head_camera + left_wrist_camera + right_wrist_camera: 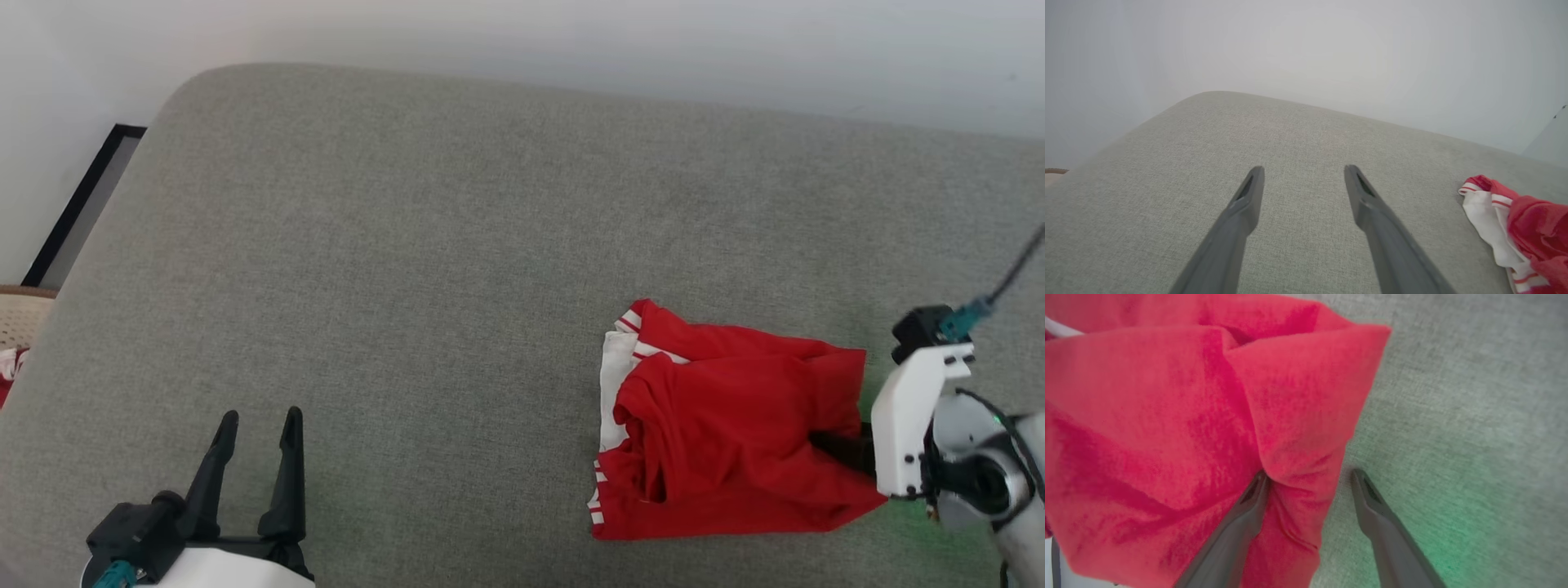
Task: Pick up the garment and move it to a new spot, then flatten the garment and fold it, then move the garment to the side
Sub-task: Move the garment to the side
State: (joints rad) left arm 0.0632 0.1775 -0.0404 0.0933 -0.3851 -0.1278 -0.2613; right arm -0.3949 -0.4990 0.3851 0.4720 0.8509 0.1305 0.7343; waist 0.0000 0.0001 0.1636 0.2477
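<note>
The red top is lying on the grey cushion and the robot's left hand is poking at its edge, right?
Not quite: it is the right hand poking at the edge of the red top, as the right wrist view shows. The left hand is apart from it, over the grey cushion where the top lies.

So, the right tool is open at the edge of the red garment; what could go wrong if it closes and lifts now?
1. The right tool brackets only a narrow fold of the garment; it may pinch one layer, which could slip out.
2. The garment lies bunched, so lifting by this edge may drag it across the grey cushion.
3. The left tool stands open far away, so it cannot help quickly.
</note>
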